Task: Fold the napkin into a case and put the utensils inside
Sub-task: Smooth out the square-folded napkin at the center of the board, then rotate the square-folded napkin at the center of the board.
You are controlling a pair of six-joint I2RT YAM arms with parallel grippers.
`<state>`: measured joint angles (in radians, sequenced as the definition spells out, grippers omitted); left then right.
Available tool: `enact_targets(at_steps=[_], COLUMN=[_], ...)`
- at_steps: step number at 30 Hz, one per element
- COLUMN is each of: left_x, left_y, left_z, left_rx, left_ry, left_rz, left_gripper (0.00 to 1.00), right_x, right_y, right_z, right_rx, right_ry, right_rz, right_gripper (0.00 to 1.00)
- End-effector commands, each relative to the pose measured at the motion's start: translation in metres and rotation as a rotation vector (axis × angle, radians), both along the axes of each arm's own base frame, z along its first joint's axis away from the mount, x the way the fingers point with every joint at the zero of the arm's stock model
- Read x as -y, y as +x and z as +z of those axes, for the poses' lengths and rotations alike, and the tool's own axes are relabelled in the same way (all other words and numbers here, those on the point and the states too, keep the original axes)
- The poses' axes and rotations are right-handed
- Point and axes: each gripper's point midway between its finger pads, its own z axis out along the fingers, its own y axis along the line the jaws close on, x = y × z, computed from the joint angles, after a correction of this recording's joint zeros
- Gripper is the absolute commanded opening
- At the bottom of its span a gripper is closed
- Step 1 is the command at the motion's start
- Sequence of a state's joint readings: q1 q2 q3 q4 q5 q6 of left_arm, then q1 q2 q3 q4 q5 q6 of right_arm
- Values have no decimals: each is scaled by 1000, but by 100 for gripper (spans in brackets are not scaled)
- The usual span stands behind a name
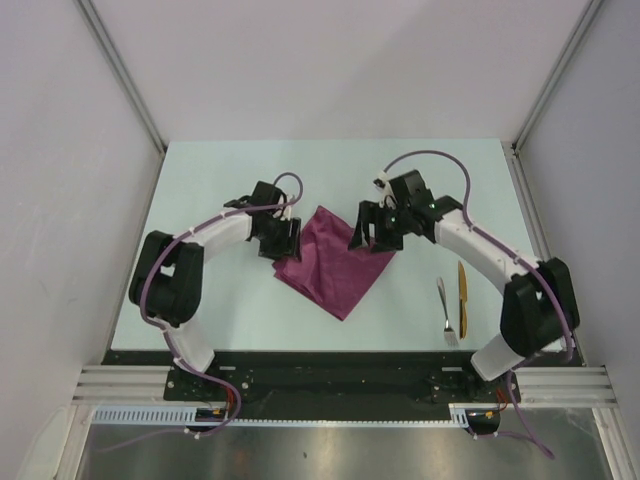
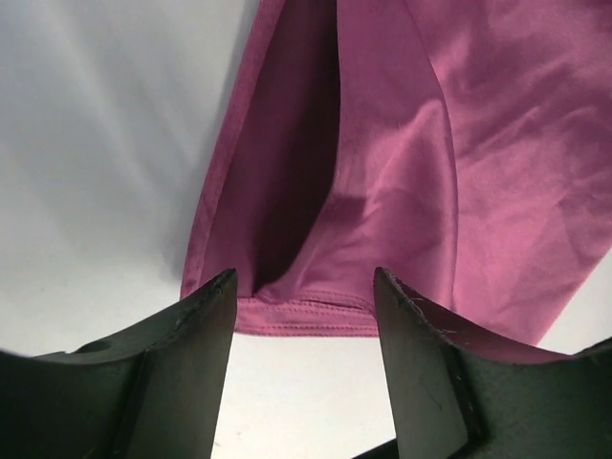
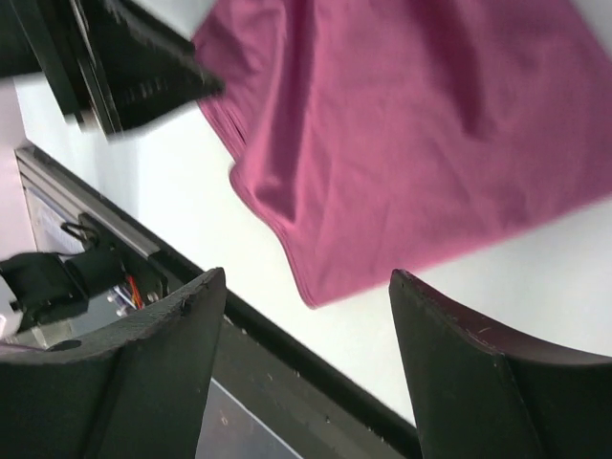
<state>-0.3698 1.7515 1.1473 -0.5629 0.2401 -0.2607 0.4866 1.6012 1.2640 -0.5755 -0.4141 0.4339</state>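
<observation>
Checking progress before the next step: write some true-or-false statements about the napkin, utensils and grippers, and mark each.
1. The left gripper and the right gripper both stand open, holding nothing. True.
2. The silver utensil and the golden utensil lie on the napkin. False: they lie side by side on the table, to the right of the napkin and apart from it.
3. The napkin lies on the table between the two grippers. True.
4. The napkin is already a narrow oblong case. False: it is a broad, creased, diamond-shaped cloth.
</observation>
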Motion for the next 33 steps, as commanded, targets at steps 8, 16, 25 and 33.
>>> enact_targets(at_steps=[8, 16, 25, 33], left_x=[-33, -49, -50, -47], left_y=[23, 35, 22, 24], left_z=[2, 12, 65, 102], left_rx=[34, 57, 209, 316], left_ry=[208, 313, 236, 172], left_rz=[-4, 46, 71, 92], left_gripper=[0, 40, 70, 70], right_x=[42, 69, 72, 72], right_y=[-35, 4, 35, 43], right_z=[-38, -80, -103, -127], right_rx=[-51, -84, -66, -109], right_ry=[-14, 75, 107, 105], right_rz=[-162, -396, -409, -490], right_gripper=[74, 73, 54, 36])
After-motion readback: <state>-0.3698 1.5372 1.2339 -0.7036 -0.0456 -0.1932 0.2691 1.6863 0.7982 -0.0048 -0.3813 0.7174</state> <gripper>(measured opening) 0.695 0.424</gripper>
